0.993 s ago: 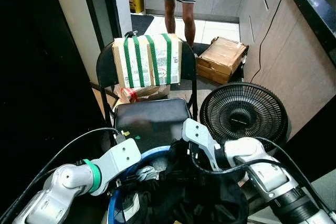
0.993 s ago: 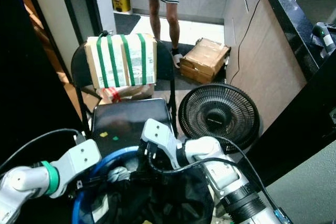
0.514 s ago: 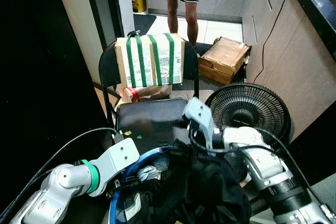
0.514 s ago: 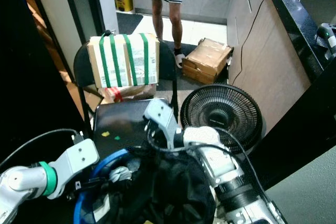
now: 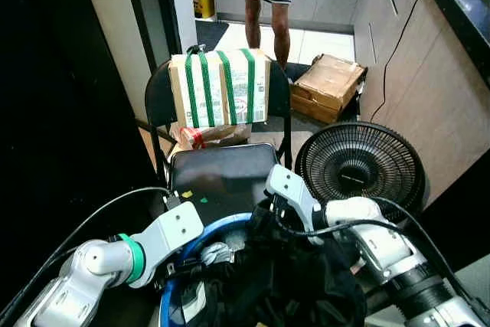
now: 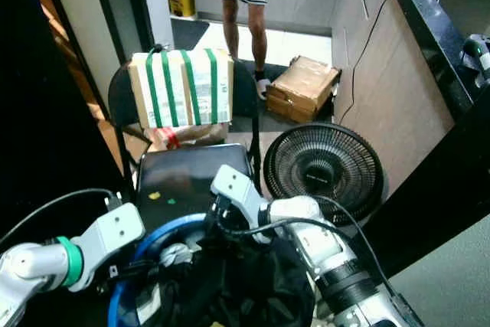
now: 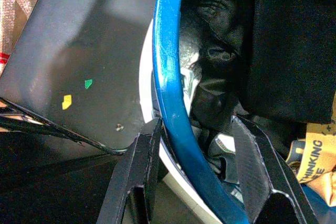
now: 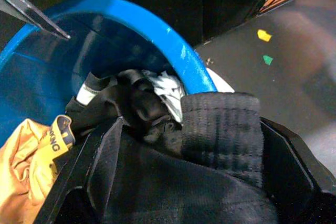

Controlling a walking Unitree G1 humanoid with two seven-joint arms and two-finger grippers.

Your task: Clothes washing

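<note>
Half a second ago the right arm was lifted with the black garment (image 5: 295,281) bunched high; now it has dropped back so the cloth sits lower over the blue basket (image 7: 170,108).

On the left, the left gripper (image 7: 197,174) straddles the basket's rim, one finger (image 7: 139,174) outside the wall and the other inside among the clothes, with a gap left on either side of the rim, so it is spread and not pinching. The basket holds dark clothes, a pale piece and an orange cloth (image 8: 31,156) with black lettering.

In the middle, the basket stands just before a black folding chair (image 5: 222,174), whose seat carries small yellow and green stickers. A cardboard box (image 5: 220,88) with green straps leans against the chair back.

To the right, the right gripper (image 8: 178,145) has its fingers (image 8: 105,156) pinching the black garment by its ribbed cuff above the basket. Beyond it a black fan (image 5: 358,165) stands on the floor beside a flattened carton (image 5: 328,82), and a person's legs (image 5: 264,13) stand farther back.
</note>
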